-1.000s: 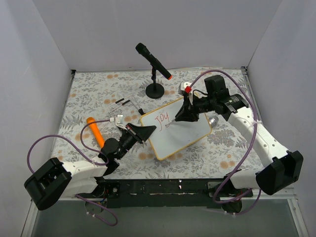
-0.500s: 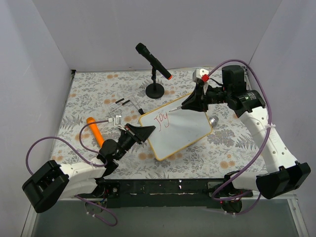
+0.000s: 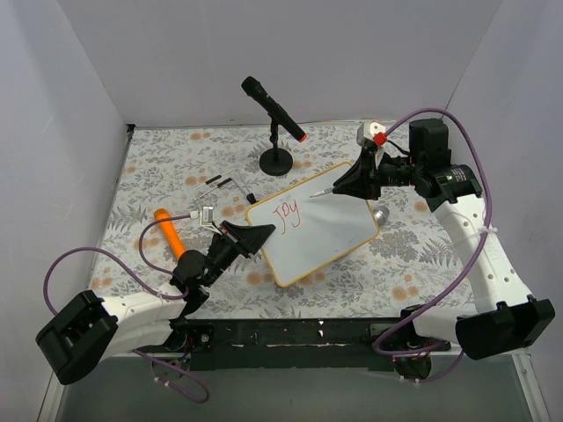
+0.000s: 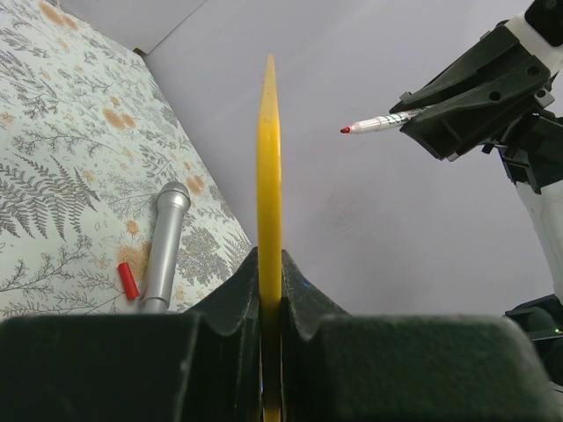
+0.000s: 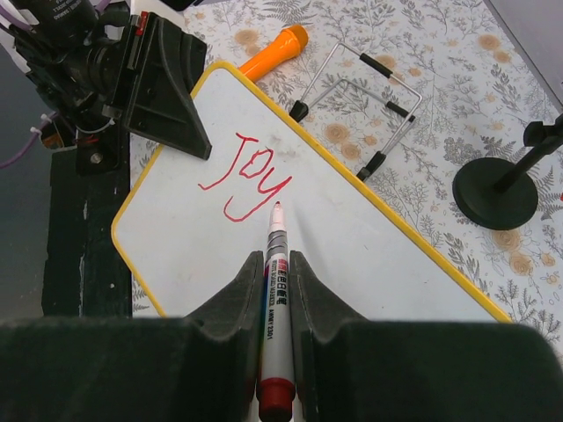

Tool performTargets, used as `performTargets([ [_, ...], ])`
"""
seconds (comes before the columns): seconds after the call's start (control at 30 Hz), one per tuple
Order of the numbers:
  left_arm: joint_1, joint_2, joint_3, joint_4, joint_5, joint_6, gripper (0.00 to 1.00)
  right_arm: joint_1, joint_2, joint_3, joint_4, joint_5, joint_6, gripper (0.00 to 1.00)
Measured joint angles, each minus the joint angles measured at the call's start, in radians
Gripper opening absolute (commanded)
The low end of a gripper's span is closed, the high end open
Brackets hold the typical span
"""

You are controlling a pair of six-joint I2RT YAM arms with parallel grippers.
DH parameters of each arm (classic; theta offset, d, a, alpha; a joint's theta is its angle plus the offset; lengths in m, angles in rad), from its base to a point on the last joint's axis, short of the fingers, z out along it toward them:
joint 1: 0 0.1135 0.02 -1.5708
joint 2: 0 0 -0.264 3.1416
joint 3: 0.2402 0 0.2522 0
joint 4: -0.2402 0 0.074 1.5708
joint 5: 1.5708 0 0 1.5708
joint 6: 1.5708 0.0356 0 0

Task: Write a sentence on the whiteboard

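Two end effectors: I have both closed. The left end effector (image 3: 266, 233) clamps a short edge of the whiteboard (image 3: 330, 233), and the right end effector (image 3: 346, 186) grips the red marker (image 5: 275, 290).
Whiteboard: is held up above the bench (image 3: 158, 176) between my arms, its long axis running from the clamped edge toward the right arm.
Sentence (image 5: 246, 176): only "Joy" shows, at the board's clamped end.
Key relation: the marker tip hangs clear of the board face, near the "y".
Next move, as I judge it: bring the tip down onto bare board beyond "Joy". The right arm is the nearer one.
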Motion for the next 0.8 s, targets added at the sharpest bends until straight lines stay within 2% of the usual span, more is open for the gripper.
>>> performTargets([
  [0.8,0.003,0.013,0.0,0.003,0.014,-0.003,0.0,-0.006,0.01,-0.011,0.0,-0.034,-0.023,0.01],
])
